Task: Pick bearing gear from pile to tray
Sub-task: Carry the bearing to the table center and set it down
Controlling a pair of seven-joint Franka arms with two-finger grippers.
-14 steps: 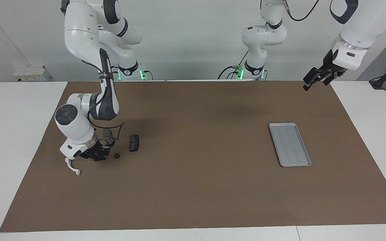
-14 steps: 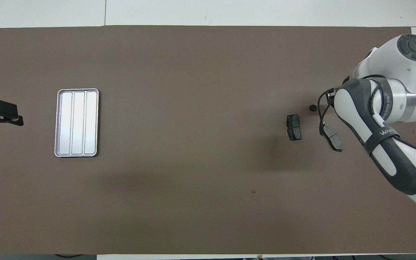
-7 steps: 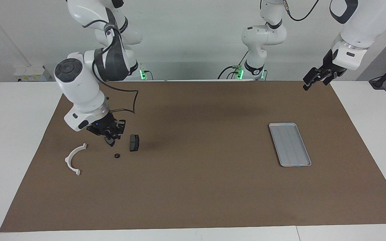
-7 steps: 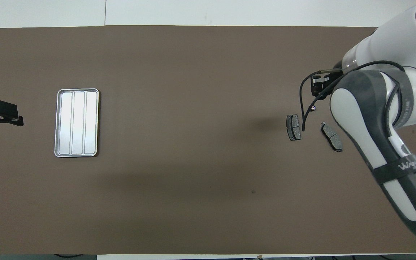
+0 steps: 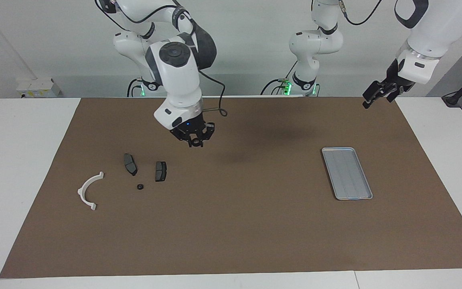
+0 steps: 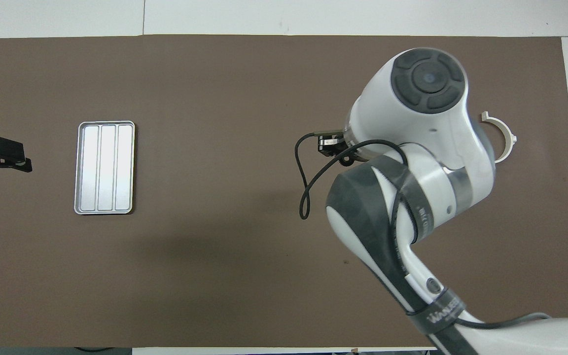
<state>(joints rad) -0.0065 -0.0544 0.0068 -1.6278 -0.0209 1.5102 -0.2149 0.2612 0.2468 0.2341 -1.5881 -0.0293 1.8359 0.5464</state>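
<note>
My right gripper (image 5: 195,142) hangs in the air over the mat between the pile and the tray, shut on a small black round bearing gear (image 5: 194,140); it also shows in the overhead view (image 6: 341,157). The pile lies toward the right arm's end: a white half-ring bracket (image 5: 88,190) (image 6: 503,138), two dark grey plates (image 5: 130,164) (image 5: 160,171) and one tiny black round piece (image 5: 139,186). In the overhead view the arm hides the plates and that piece. The silver tray (image 5: 346,172) (image 6: 105,167) holds nothing. My left gripper (image 5: 369,100) (image 6: 3,158) waits in the air at the left arm's end.
A brown mat (image 5: 235,224) covers the table, with white table surface (image 5: 14,160) around it. A loose black cable (image 6: 303,197) loops from the right wrist.
My right gripper rose from the pile and moved toward the tray with the bearing gear. The bracket and one plate came into full view. The left arm has not moved.
</note>
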